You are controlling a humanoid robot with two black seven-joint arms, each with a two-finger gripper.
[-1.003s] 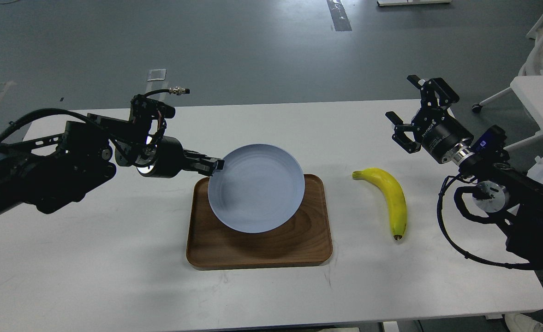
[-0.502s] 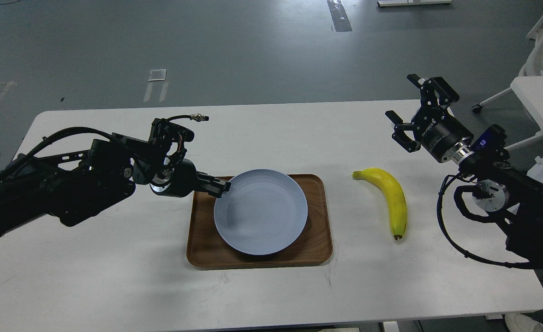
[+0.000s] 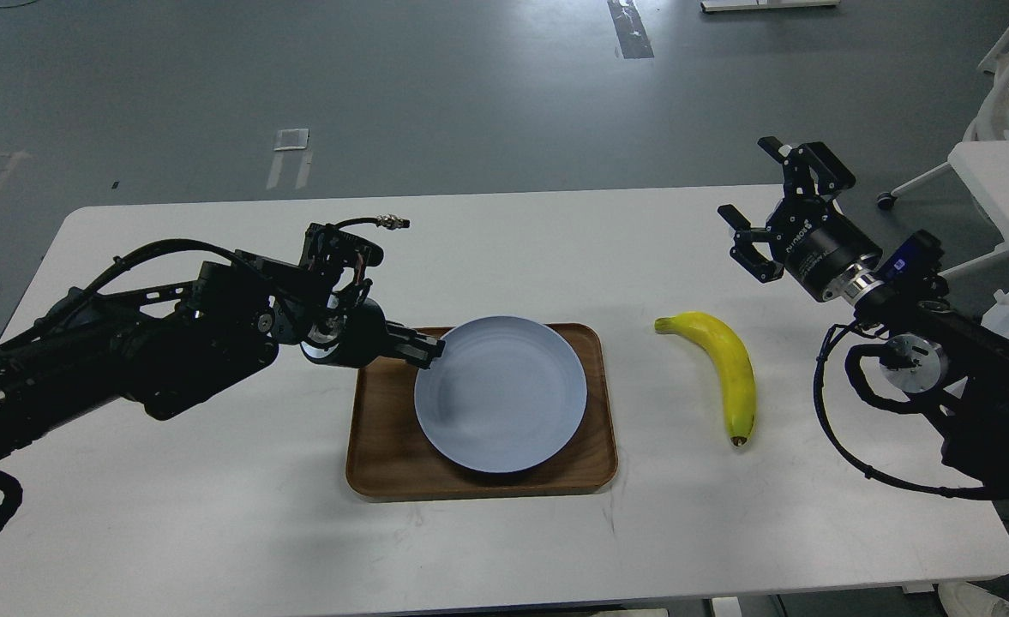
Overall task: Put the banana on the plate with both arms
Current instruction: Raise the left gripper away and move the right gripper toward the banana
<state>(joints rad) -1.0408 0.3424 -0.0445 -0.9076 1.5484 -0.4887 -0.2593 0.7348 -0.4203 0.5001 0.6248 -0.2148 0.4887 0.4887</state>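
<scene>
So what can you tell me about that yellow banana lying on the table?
The curved, bright yellow banana is a single unpeeled fruit with smooth, unblemished skin. Its greenish stem end points toward the brown wooden tray, and its small dark tip points toward the near table edge. It lies flat on the white table, to the right of the tray and clear of it. Nothing but the table touches it; the robot's black right hand hovers open beyond it.

Plate (image 3: 501, 394) on tray (image 3: 384, 463), mid-table (image 3: 213, 531); banana (image 3: 727, 368) lies right of the tray.
</scene>
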